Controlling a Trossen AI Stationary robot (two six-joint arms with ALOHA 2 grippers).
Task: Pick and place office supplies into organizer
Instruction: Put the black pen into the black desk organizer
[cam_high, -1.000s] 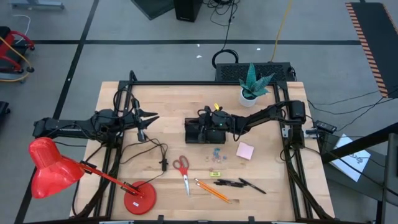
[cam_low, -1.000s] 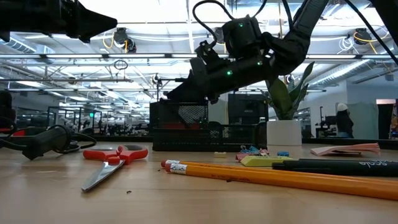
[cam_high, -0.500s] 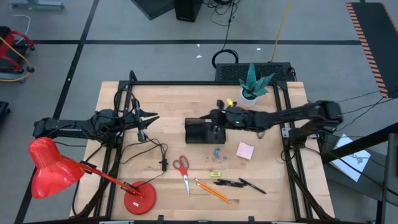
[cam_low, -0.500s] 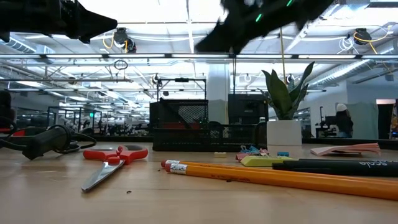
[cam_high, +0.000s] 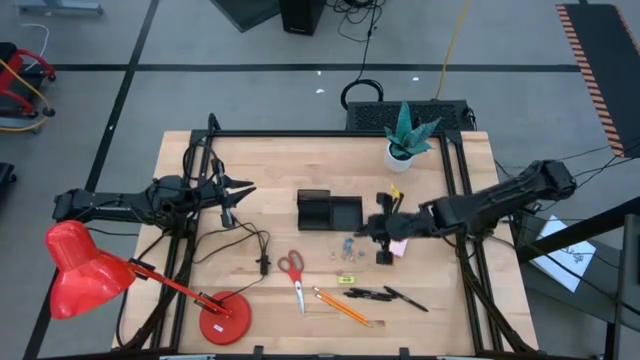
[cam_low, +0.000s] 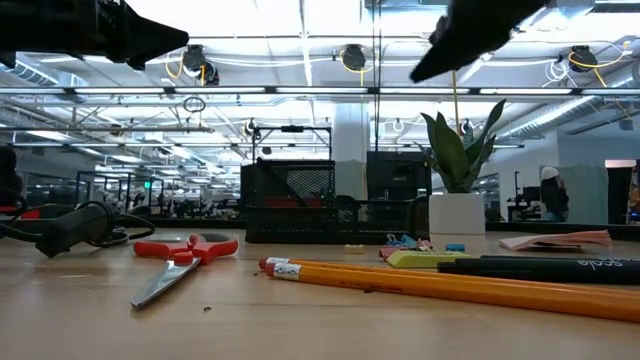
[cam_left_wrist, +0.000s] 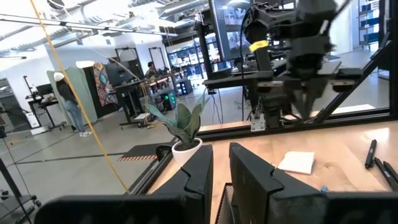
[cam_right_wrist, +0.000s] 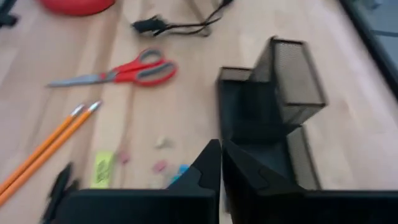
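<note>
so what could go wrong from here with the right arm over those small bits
1. The right gripper hangs shut just beside the tiny clips and the pink sticky-note pad; coming down with its fingers together, it could scatter the clips rather than pick one.
2. The pens and pencils lie close together, so a grab there may drag a neighbour along.
3. The organizer stands loose on the table; a bump while dropping something in could shove it.

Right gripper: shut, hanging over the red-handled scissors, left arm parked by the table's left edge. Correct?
Not quite. The right gripper is shut, but the high view shows it beside the pink sticky-note pad, just right of the small clips, not over the red-handled scissors, which lie farther left. The left arm's gripper does sit near the left edge.
</note>
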